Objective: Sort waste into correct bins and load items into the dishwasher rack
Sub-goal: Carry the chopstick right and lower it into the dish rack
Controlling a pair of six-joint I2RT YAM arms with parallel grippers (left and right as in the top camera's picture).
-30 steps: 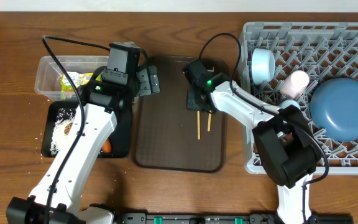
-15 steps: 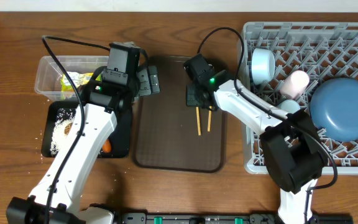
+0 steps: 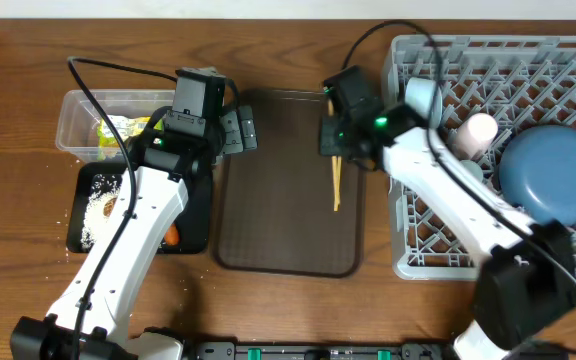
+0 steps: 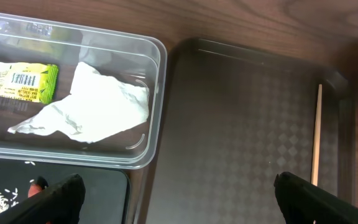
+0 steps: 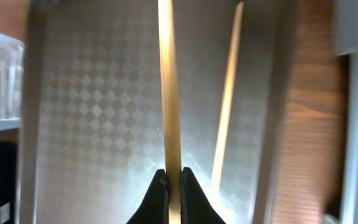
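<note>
My right gripper (image 3: 336, 150) (image 5: 173, 177) is shut on one wooden chopstick (image 5: 168, 93) above the brown serving tray (image 3: 278, 240), near its right edge. A second chopstick (image 5: 227, 93) (image 3: 335, 190) lies on that tray. My left gripper (image 3: 236, 130) (image 4: 179, 186) is open and empty over the tray's left edge. The clear tub (image 3: 73, 110) holds the yellow-green wrapper (image 4: 30, 84) and the white napkin (image 4: 98, 102). The black tray (image 3: 193, 215) holds rice (image 3: 98, 205) and a carrot stick (image 3: 171, 236). The grey rack (image 3: 498, 60) holds the blue plate (image 3: 553, 175) and the pink cup (image 3: 476, 133).
A light blue dish (image 3: 420, 97) stands in the rack's left part, partly hidden by my right arm. The rack's left wall is just right of the right gripper. Rice grains lie in the black tray. Cables arc above both arms.
My right gripper has moved right and back toward the rack, carrying one chopstick off the tray. The other chopstick stays put. The left arm has not moved.
</note>
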